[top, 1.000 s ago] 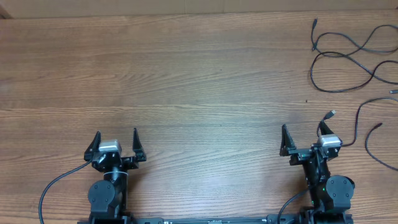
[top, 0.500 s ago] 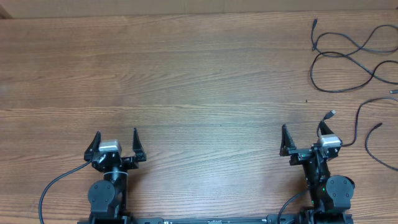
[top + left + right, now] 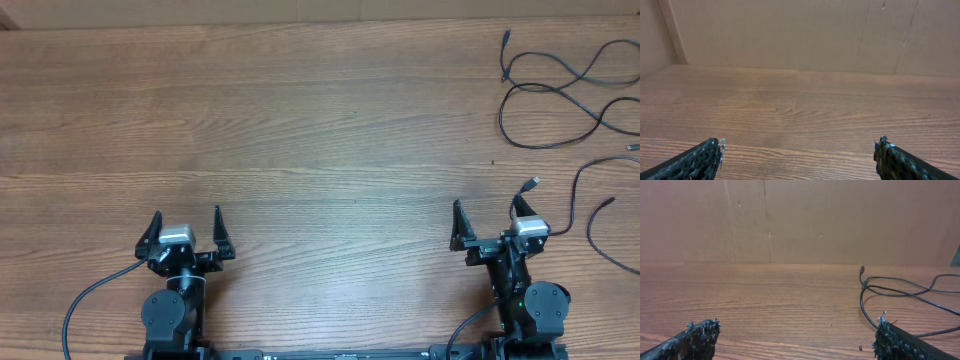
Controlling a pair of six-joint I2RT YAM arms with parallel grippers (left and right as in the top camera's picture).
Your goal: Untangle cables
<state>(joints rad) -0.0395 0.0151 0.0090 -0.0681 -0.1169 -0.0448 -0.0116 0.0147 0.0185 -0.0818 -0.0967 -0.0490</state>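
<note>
The cables [image 3: 556, 88] are thin black cords lying in loose crossing loops at the table's far right, with a small plug [image 3: 507, 37] at the back. A separate cord [image 3: 577, 192] curves along the right edge, and its plug end [image 3: 533, 183] lies just beyond my right gripper's right finger. My right gripper [image 3: 488, 212] is open and empty near the front edge. In the right wrist view, that gripper [image 3: 796, 326] faces bare wood, with the cable loops [image 3: 863, 297] ahead to the right. My left gripper [image 3: 187, 216] is open and empty at the front left, far from the cables. In its wrist view the left gripper [image 3: 798, 145] holds nothing.
The wooden table [image 3: 300, 120] runs wide between and beyond both arms. A brown cardboard wall [image 3: 800, 220] stands along the far edge. A third cord end [image 3: 600, 225] lies at the right edge. Thin black wires [image 3: 85, 295] run from the grippers' wrists.
</note>
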